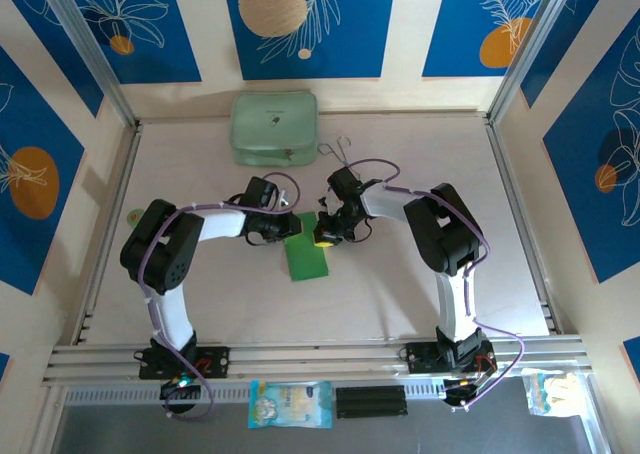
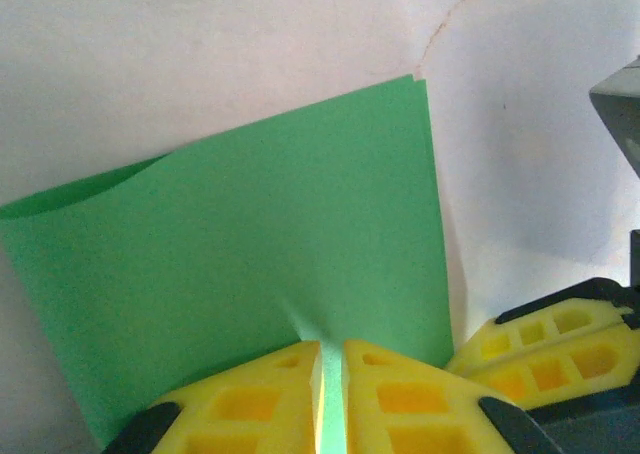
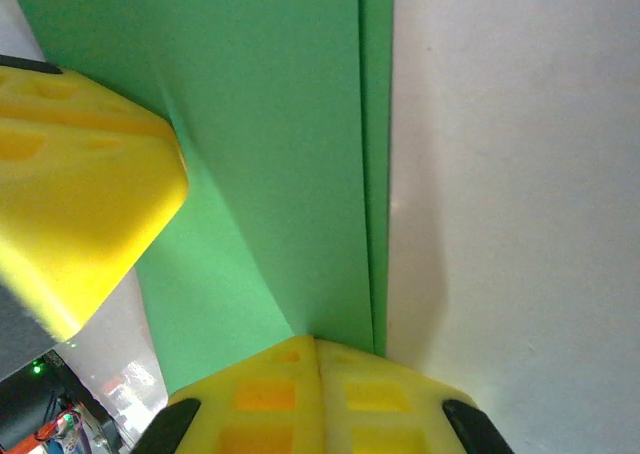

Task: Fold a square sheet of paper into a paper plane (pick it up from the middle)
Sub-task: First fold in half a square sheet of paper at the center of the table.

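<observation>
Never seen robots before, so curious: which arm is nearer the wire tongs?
The right arm: its wrist lies just on the near side of the wire tongs. The left arm lies farther left, in front of the mint case.

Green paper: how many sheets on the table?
1. The green sheet, folded over, lies mid-table, pinched by the right gripper. Another could hide beneath it.

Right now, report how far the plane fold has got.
Done: the paper is folded in half, two layers with edges nearly lined up. In hand: the right gripper pinches that doubled paper at one edge. Left: nose corners and wings; it is a plain rectangle, with no point yet.
</observation>
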